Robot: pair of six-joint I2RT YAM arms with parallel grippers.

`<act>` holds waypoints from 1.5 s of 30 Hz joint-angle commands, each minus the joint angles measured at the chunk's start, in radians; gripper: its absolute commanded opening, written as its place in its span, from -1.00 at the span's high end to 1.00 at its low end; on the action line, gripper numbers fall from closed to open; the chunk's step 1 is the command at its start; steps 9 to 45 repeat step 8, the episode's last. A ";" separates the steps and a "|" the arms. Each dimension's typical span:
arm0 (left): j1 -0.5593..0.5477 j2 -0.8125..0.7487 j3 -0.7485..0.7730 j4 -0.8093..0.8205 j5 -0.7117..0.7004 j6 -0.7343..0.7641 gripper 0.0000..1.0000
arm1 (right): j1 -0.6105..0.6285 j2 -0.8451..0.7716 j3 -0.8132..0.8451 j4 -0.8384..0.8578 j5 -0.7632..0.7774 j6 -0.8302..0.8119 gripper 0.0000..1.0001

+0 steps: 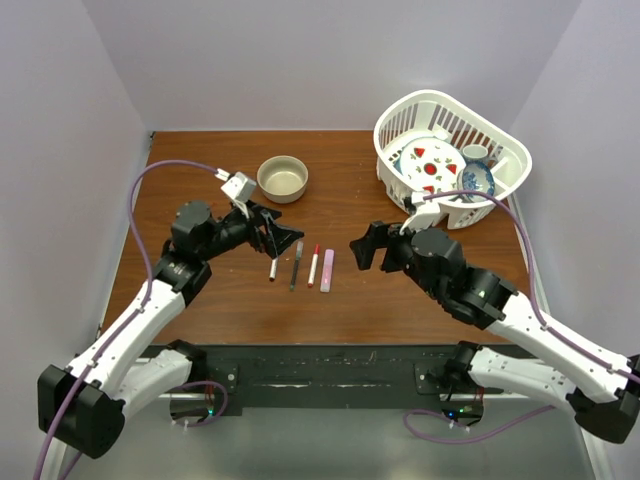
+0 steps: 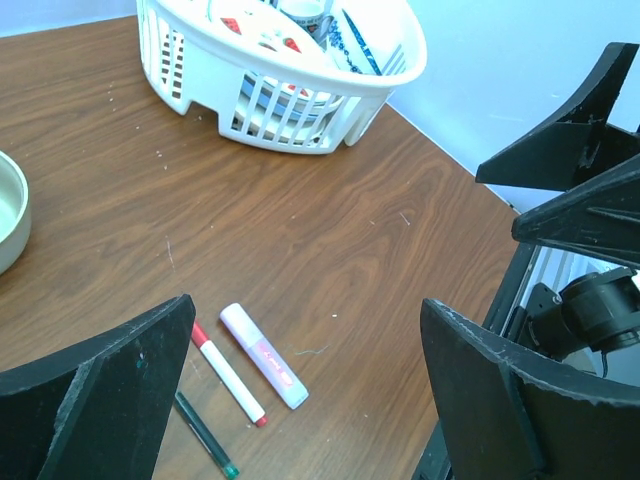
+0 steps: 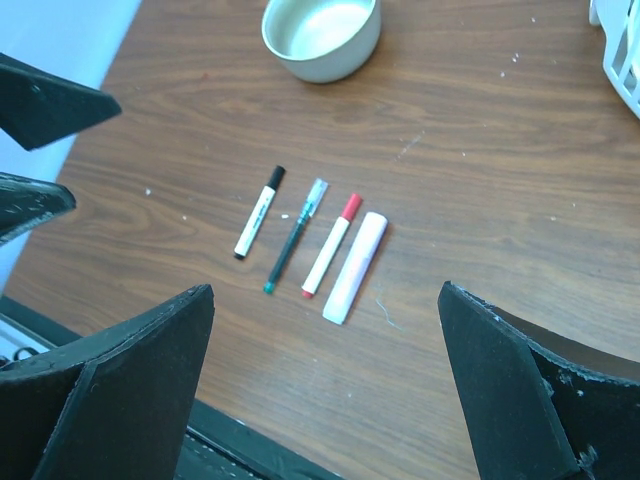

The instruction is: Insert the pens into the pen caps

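Four pens lie side by side at mid-table. From left they are a white pen (image 1: 273, 268) with a black cap (image 3: 276, 176), a dark green pen (image 1: 296, 264) with a clear grey cap (image 3: 316, 190), a white pen (image 1: 314, 265) with a red cap (image 3: 351, 206), and a chunky pink marker (image 1: 327, 270). Each cap sits on its pen. The marker (image 2: 263, 356) and the red-capped pen (image 2: 228, 374) also show in the left wrist view. My left gripper (image 1: 285, 240) is open and empty just behind the row. My right gripper (image 1: 358, 250) is open and empty to the right of it.
A tan round bowl (image 1: 283, 178) stands behind the pens. A white basket (image 1: 497, 185) holding dishes stands at the back right. White walls close in the table on three sides.
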 commanded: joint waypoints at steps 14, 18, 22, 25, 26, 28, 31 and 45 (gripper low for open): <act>0.004 -0.030 0.004 0.065 0.005 -0.009 -1.00 | -0.001 -0.031 0.015 0.051 0.046 0.007 -0.98; 0.004 -0.030 0.004 0.065 0.005 -0.009 -1.00 | -0.001 -0.031 0.015 0.051 0.046 0.007 -0.98; 0.004 -0.030 0.004 0.065 0.005 -0.009 -1.00 | -0.001 -0.031 0.015 0.051 0.046 0.007 -0.98; 0.004 -0.030 0.004 0.065 0.005 -0.009 -1.00 | -0.001 -0.031 0.015 0.051 0.046 0.007 -0.98; 0.004 -0.030 0.004 0.065 0.005 -0.009 -1.00 | -0.001 -0.031 0.015 0.051 0.046 0.007 -0.98; 0.004 -0.030 0.004 0.065 0.005 -0.009 -1.00 | -0.001 -0.031 0.015 0.051 0.046 0.007 -0.98; 0.004 -0.030 0.004 0.065 0.005 -0.009 -1.00 | -0.001 -0.031 0.015 0.051 0.046 0.007 -0.98; 0.004 -0.030 0.004 0.065 0.005 -0.009 -1.00 | -0.001 -0.031 0.015 0.051 0.046 0.007 -0.98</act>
